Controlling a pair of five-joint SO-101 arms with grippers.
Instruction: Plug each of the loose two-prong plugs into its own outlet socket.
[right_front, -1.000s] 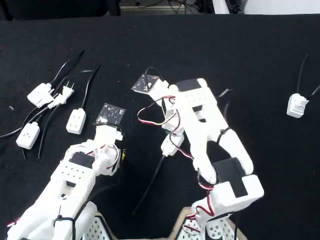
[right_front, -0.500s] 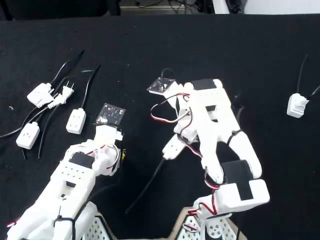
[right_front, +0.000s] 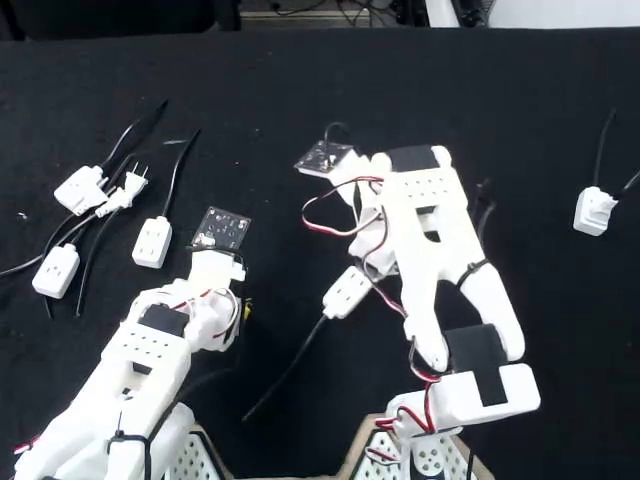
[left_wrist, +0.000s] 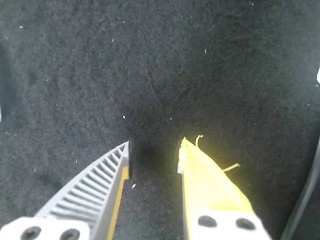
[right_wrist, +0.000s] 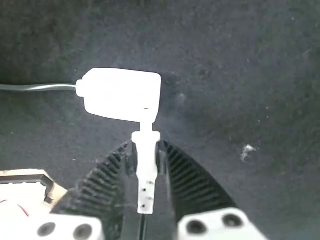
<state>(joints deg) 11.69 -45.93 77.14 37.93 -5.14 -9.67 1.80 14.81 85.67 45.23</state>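
Note:
In the right wrist view my right gripper (right_wrist: 147, 146) is shut on a white two-prong plug (right_wrist: 145, 180). The plug's front end sits against a white outlet socket (right_wrist: 122, 94) whose black cable trails off sideways. From above, that socket (right_front: 347, 292) lies at mid-table just beside the right arm's wrist, and its cable (right_front: 290, 368) runs toward the front edge. My left gripper (left_wrist: 154, 147) stands open over bare black cloth, nothing between its grey and yellow fingers. More white sockets (right_front: 152, 242) (right_front: 56, 271) and a loose plug (right_front: 127, 190) lie at the left.
Black cables tangle around the left cluster, where a third socket (right_front: 80, 188) lies. Another white socket (right_front: 595, 210) with its cable sits alone at the far right. The left arm (right_front: 150, 350) rests at the front left. Black cloth covers the table.
The right arm has swung to the right, carrying the plug along, while the socket has stayed about where it was. The left arm has stayed still.

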